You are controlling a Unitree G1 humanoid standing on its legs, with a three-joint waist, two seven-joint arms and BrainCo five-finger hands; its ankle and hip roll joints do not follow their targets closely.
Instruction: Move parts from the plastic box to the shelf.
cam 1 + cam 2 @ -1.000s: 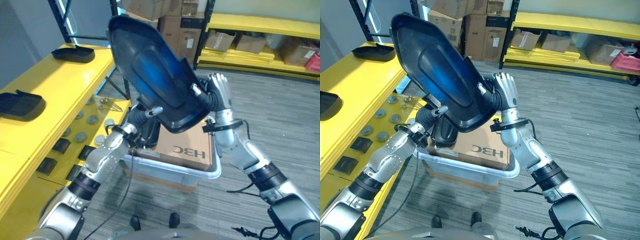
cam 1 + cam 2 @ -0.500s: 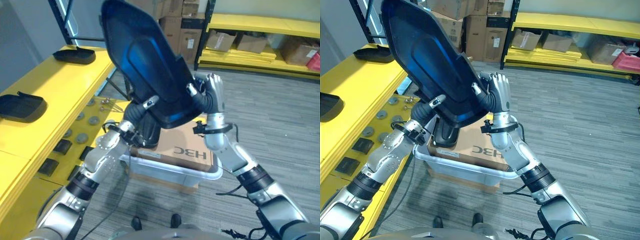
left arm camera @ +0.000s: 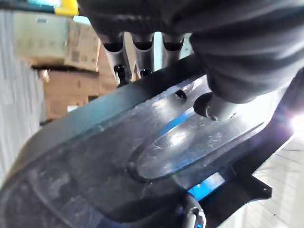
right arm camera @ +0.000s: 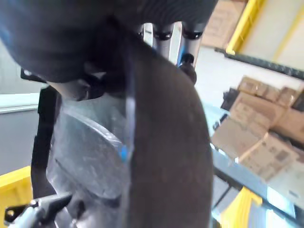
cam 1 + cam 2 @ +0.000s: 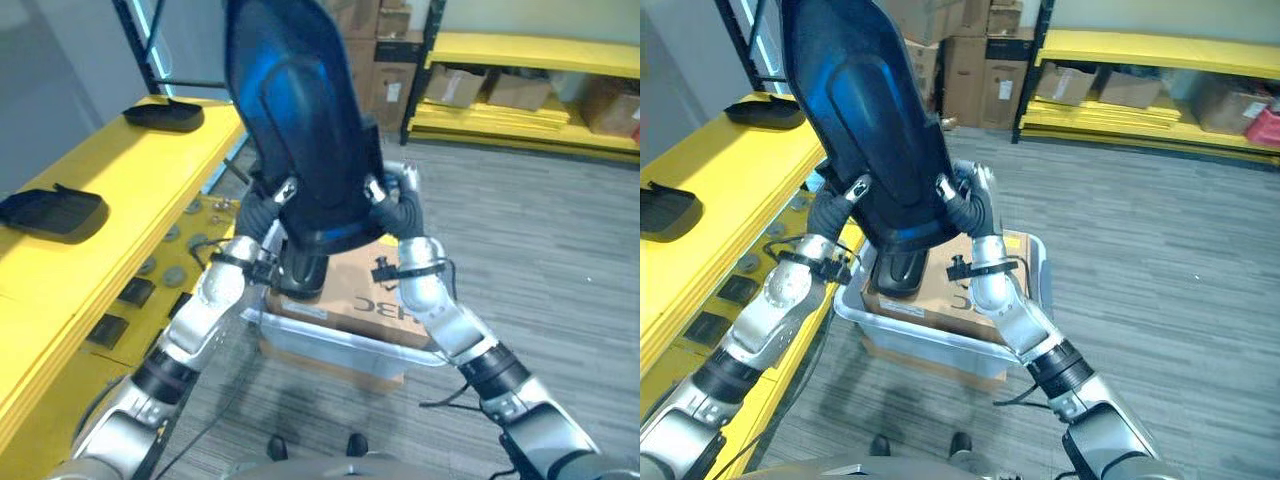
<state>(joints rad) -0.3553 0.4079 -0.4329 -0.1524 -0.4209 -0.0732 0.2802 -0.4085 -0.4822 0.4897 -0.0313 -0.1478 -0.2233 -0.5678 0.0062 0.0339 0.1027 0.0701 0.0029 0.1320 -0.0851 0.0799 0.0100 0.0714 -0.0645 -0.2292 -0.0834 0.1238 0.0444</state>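
Nearest, the plastic box (image 5: 345,338) sits on a cardboard box holding a cardboard carton (image 5: 372,290) and a dark part (image 5: 302,272). Above it, the left hand (image 5: 840,200) and right hand (image 5: 965,205) each grip the lower edge of a large black part (image 5: 865,120), raised upright beside the yellow shelf (image 5: 110,215)
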